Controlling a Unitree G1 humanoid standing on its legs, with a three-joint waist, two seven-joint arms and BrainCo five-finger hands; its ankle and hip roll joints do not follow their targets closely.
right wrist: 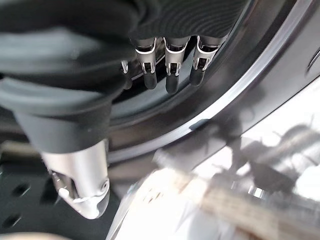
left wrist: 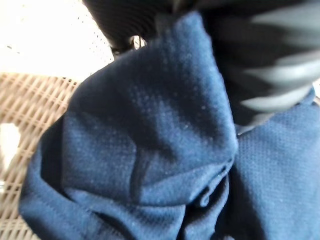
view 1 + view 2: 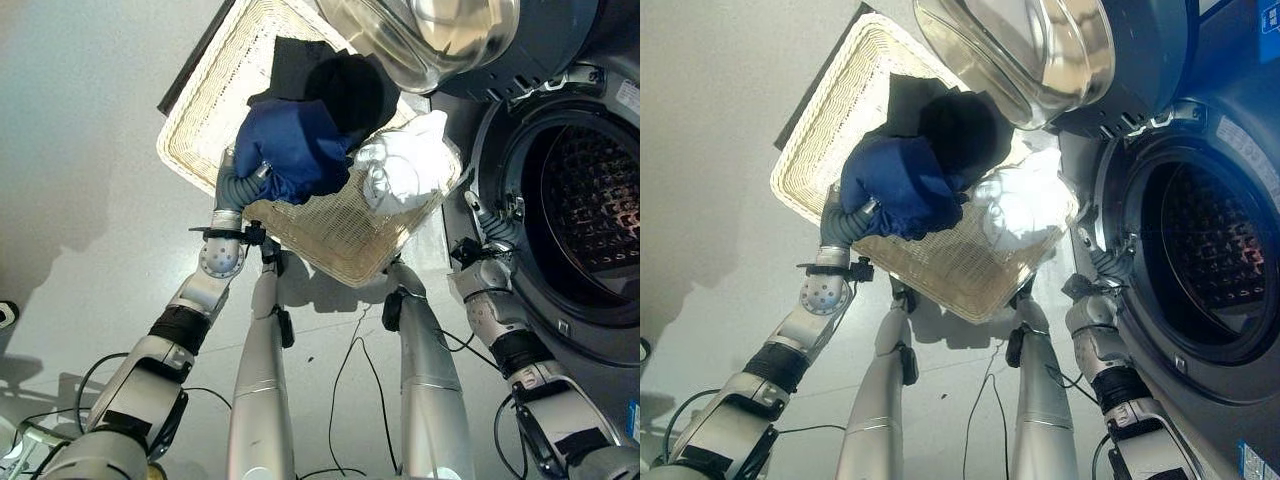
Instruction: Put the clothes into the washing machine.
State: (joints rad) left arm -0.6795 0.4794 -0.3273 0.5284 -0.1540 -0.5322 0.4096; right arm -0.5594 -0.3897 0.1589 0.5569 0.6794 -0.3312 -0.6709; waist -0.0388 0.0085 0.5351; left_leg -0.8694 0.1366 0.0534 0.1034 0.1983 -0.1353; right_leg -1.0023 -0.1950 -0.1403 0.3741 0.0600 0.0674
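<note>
Blue garment point(image 3: 295, 145) over left robot hand point(image 3: 237, 185)

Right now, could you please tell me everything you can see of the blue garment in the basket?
The blue garment is a dark blue, fine-knit cloth, bunched into a rounded lump. It sits in the woven wicker basket, beside a black garment and a white one. The left hand reaches into it from below, fingers hidden in the folds.

drum mouth point(image 3: 590, 190) open, door point(image 3: 430, 35) swung above
</note>
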